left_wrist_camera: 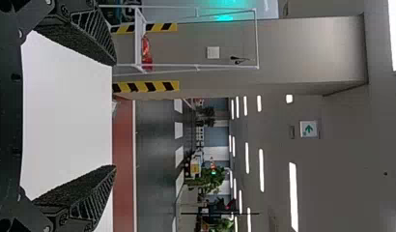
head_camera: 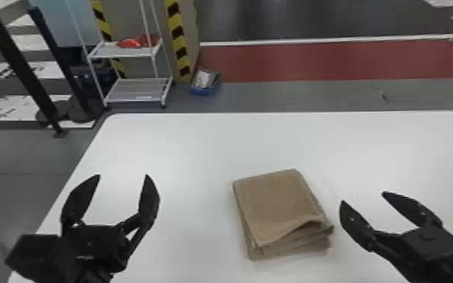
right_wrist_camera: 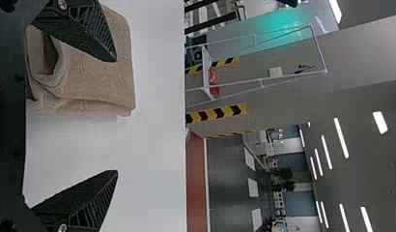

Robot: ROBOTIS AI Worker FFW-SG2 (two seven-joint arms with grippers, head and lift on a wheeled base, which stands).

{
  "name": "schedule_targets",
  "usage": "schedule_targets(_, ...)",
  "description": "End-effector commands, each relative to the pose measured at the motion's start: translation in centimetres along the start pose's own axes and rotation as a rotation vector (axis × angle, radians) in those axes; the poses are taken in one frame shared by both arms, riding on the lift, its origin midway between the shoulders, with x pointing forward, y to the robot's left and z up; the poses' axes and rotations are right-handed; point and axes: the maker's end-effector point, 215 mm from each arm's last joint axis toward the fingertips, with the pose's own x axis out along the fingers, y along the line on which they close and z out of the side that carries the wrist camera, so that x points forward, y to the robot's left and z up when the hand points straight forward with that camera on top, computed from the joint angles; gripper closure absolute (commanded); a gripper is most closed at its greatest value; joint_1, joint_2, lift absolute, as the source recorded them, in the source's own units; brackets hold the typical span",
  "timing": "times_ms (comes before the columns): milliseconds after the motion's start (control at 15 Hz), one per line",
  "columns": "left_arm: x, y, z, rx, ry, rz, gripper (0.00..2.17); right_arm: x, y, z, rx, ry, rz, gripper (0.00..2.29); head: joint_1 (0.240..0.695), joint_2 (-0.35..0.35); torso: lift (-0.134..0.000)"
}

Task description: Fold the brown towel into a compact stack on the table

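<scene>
The brown towel (head_camera: 278,203) lies folded in a layered, roughly square stack on the white table, its near right corner slightly raised. To its left, my left gripper (head_camera: 123,176) stands open over the table with nothing between its fingers. My right gripper (head_camera: 362,196) is open just to the right of the stack, apart from it in the head view. In the left wrist view the left gripper (left_wrist_camera: 115,115) has its fingers wide apart. The right wrist view has the right gripper (right_wrist_camera: 117,116) open, one finger overlapping the view of the towel (right_wrist_camera: 97,79).
The white table (head_camera: 184,143) extends beyond and around the towel, with rounded far corners. On the floor behind it stand a white wire shelf (head_camera: 137,90) with red items and a small blue box (head_camera: 205,90). Black posts stand at the far left.
</scene>
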Motion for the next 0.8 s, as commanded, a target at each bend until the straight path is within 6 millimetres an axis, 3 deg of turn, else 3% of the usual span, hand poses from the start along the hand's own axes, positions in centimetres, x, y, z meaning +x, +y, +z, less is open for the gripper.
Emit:
schedule_targets(0,0.3,0.4,-1.3,-0.003,0.038,0.008,0.14,0.6,-0.6,0.8,0.025,-0.036,0.008,0.06,0.695,0.125,-0.124)
schedule_targets(200,0.2,0.5,-2.6,0.017,0.094,0.008,0.14,0.7,-1.4,3.2,-0.012,-0.108,-0.003,0.05,0.695,0.122,-0.124)
schedule_targets(733,-0.6,0.6,-1.3,0.032,0.055,0.003,0.14,1.6,-0.3,2.9,-0.044,-0.075,-0.073,0.04,0.695,0.116,-0.124)
